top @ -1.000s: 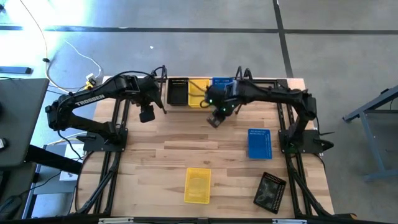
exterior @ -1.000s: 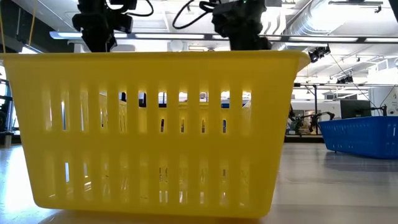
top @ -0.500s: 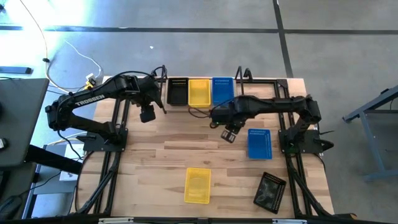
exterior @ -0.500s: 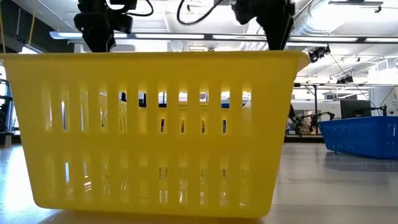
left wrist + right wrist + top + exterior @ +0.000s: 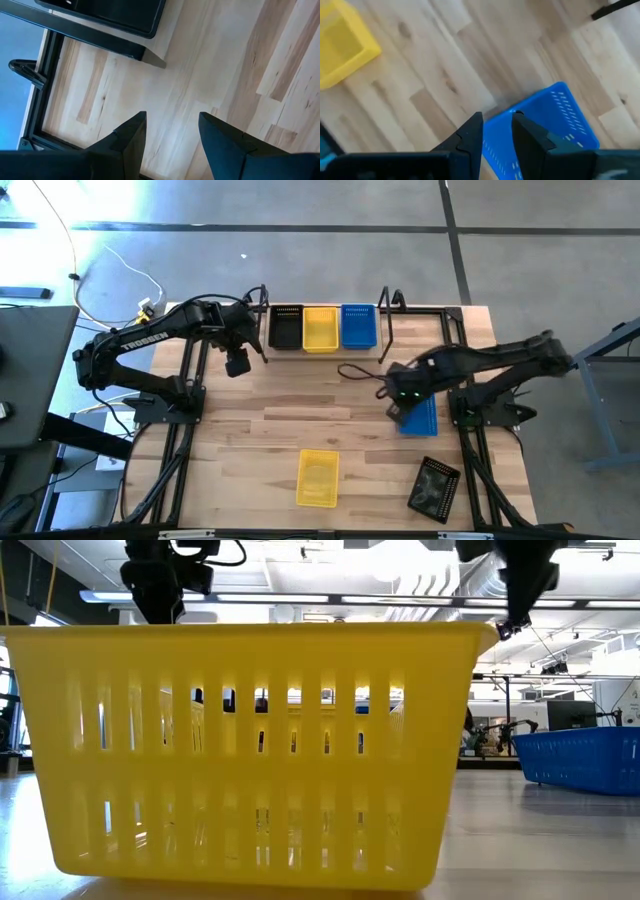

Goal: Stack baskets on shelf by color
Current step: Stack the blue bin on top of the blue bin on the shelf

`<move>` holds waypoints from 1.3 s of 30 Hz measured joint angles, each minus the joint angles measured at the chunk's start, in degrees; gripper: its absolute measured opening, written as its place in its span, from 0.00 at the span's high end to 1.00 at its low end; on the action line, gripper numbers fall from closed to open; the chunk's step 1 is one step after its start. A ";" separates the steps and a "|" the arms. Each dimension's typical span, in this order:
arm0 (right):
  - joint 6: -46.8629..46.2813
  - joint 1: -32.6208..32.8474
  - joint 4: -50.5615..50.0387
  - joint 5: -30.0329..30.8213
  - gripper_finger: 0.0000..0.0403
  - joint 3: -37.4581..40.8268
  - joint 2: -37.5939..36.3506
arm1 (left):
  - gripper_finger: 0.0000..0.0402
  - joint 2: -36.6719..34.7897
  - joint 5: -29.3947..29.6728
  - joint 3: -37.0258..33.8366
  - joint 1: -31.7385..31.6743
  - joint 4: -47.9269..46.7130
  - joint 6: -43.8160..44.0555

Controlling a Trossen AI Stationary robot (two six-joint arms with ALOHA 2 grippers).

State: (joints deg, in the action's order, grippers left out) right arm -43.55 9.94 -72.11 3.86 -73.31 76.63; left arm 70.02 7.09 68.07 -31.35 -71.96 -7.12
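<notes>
Right gripper [image 5: 400, 402] has swung away from the shelf [image 5: 323, 328] to over the loose blue basket [image 5: 420, 418]; its fingers [image 5: 470, 135] stand narrowly parted above the near rim, nothing clamped. Left gripper [image 5: 237, 364] hangs spread and empty beside the shelf. Shelf holds black, yellow and blue stacks. Yellow basket [image 5: 318, 477] and black basket [image 5: 435, 486] lie near the front edge.

A robotics lab or workshop hall: polished concrete floor [image 5: 300, 240] with taped lines, exposed ceiling ducts [image 5: 470, 575] and strip lights, other robot rigs [image 5: 490, 735] far right, loose cables [image 5: 110, 275] beside the desk [image 5: 250, 430].
</notes>
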 joint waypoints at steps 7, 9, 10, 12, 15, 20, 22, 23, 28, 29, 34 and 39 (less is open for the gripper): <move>7.68 5.37 0.10 -0.70 0.78 5.27 -4.99 | 0.57 0.00 -0.02 0.00 0.00 0.00 1.83; 9.75 6.59 0.11 -1.08 0.77 6.66 -5.12 | 0.57 0.00 -0.02 0.00 0.00 0.00 2.84; 10.36 7.17 0.10 -1.43 0.77 7.47 -5.10 | 0.57 0.00 -0.02 0.00 -0.01 0.00 3.45; 10.95 8.12 0.43 -2.84 0.75 9.45 -5.10 | 0.57 0.00 -0.04 0.00 0.00 0.00 4.22; 11.44 9.44 1.68 -4.58 0.72 12.84 -5.10 | 0.57 0.00 -0.05 0.00 0.00 0.00 5.17; 15.29 12.89 6.45 -5.36 0.71 18.18 -5.08 | 0.57 0.00 -0.04 0.00 0.00 0.00 5.51; 15.50 13.85 8.53 -6.94 0.71 20.01 -5.08 | 0.57 0.00 -0.04 0.00 0.00 0.00 5.50; 15.27 14.29 9.40 -7.21 0.71 20.96 -5.08 | 0.57 0.00 -0.04 0.00 0.00 0.00 5.52; 12.57 15.85 13.18 -7.45 0.71 25.12 -5.06 | 0.57 0.00 -0.04 0.00 0.00 0.04 5.49; 12.27 15.94 14.28 -7.95 0.71 25.84 -5.06 | 0.57 0.00 -0.05 0.00 0.00 0.04 5.49; 11.35 16.50 18.41 -8.50 0.71 29.18 -5.06 | 0.57 0.02 -0.04 0.00 0.00 0.07 5.49; 8.84 16.47 20.47 -8.52 0.71 33.33 -5.04 | 0.57 0.02 -0.07 0.00 0.00 0.09 5.50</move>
State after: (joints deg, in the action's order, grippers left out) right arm -34.71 26.41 -51.65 -4.67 -39.98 71.59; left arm 70.04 7.03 68.07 -31.35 -71.87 -1.62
